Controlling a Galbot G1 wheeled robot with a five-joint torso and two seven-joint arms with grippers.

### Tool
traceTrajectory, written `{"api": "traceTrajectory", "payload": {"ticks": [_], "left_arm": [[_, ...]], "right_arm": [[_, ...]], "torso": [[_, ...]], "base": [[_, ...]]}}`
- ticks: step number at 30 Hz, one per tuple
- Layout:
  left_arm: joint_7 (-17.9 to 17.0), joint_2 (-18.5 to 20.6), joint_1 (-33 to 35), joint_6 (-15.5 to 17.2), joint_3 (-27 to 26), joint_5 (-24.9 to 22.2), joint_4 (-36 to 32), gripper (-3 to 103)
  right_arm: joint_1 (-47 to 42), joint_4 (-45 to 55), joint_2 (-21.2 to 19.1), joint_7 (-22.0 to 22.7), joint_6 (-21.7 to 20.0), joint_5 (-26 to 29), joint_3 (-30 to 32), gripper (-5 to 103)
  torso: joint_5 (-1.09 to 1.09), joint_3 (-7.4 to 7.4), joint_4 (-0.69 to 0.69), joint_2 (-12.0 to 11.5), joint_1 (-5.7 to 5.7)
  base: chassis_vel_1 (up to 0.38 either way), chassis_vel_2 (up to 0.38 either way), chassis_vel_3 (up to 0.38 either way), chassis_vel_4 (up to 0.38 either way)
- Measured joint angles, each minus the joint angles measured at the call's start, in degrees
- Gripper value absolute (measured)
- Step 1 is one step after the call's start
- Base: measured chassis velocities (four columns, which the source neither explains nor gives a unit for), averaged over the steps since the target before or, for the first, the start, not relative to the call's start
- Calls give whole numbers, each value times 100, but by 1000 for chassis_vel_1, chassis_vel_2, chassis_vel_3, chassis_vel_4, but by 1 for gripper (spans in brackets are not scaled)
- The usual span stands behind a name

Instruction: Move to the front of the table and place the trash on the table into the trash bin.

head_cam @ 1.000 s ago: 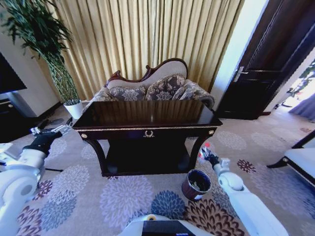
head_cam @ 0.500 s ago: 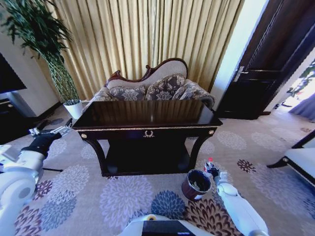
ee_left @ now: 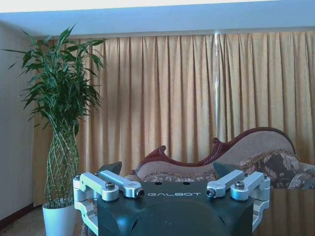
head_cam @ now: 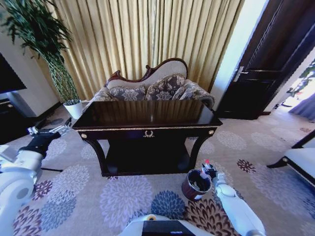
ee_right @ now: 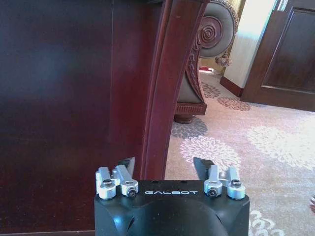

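Right gripper (head_cam: 208, 169) lower, at trash bin (head_cam: 196, 184).

Left hand (ee_left: 174, 192): fingers spread wide, nothing between them
Beyond: carved sofa (ee_left: 236, 160), gold curtains (ee_left: 197, 93)
Beside: tall plant (ee_left: 61, 123) in white pot (ee_left: 59, 220)
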Motion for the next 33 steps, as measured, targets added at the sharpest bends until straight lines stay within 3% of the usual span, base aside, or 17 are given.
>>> {"api": "traceTrajectory", "payload": {"ticks": [1,2,5,8,33], "left_arm": [[0,0,0,0,0,0,0,100],[0,12,1,-1,0,0,-10,100],[0,33,-3,-3,3,0,-12,100],[0,70,-21,-6,27,-1,-12,100],[31,32,-45,-12,89,2,31,100]], "right_arm": [[0,0,0,0,0,0,0,65],[-5,6,-13,0,15,5,8,76],[-14,20,-29,1,23,11,15,82],[-48,32,-53,2,27,19,37,96],[-290,505,-104,21,-75,197,150,100]], "torso": [[0,0,0,0,0],[0,0,0,0,0],[1,0,0,0,0],[0,0,0,0,0],[1,0,0,0,0]], "base": [[0,0,0,0],[0,0,0,0],[0,0,0,0],[0,0,0,0],[0,0,0,0]]}}
